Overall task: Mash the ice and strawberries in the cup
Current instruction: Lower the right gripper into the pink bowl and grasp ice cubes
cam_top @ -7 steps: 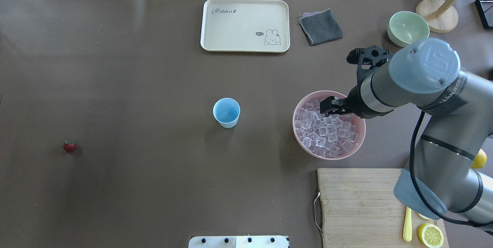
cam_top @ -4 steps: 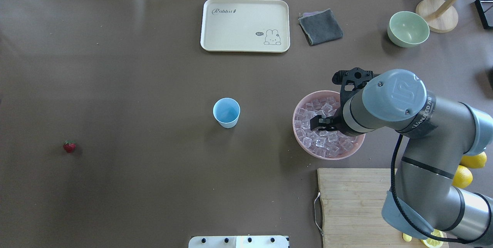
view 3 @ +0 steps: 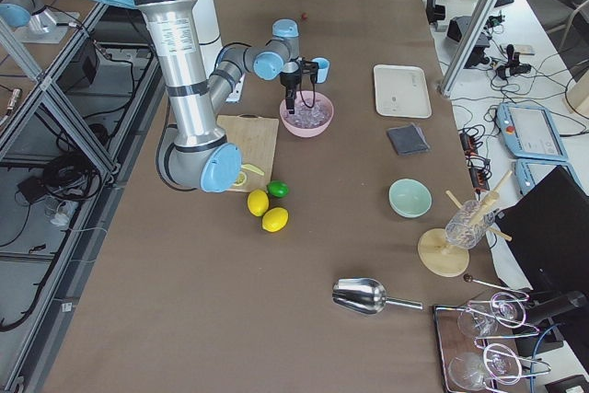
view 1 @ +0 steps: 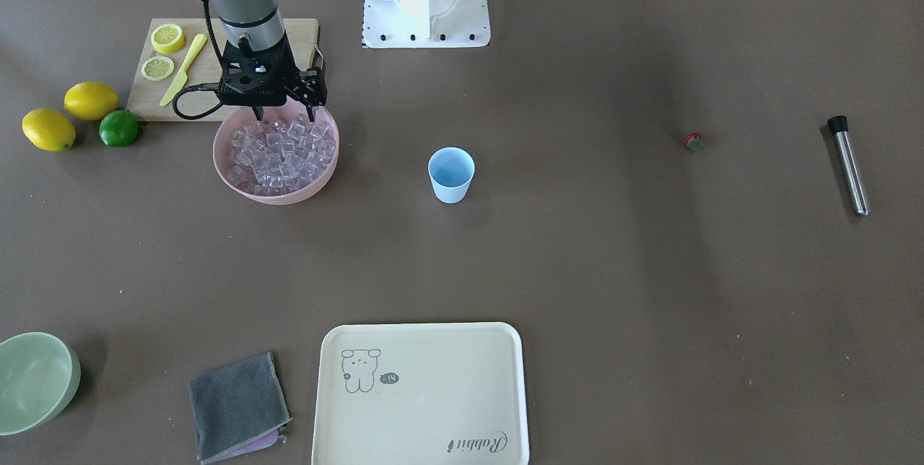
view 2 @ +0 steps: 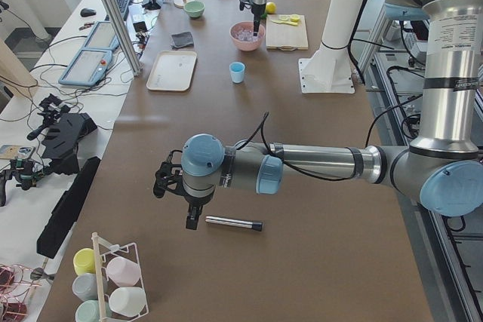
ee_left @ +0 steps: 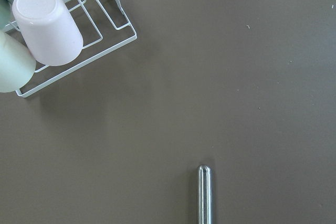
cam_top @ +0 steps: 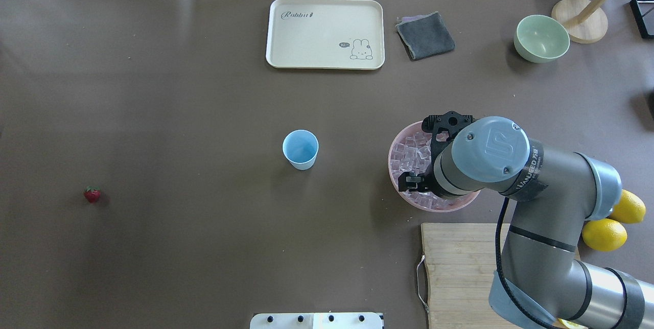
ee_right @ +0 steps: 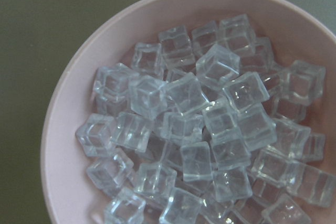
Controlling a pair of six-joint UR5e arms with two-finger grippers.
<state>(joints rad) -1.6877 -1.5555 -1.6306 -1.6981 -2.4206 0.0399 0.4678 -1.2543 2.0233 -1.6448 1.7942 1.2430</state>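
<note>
Glassy clear ice cubes [ee_right: 199, 129] heap in the pink bowl [view 1: 274, 195] under the right gripper [view 1: 285, 117], jaws apart.

Right gripper [view 1: 285, 117] — jaws apart, downward

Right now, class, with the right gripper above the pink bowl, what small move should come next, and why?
Probably lower the open right gripper straight down onto one cube of the ice. It hovers over the heap in the pink bowl holding nothing, and the blue cup stands empty.
</note>
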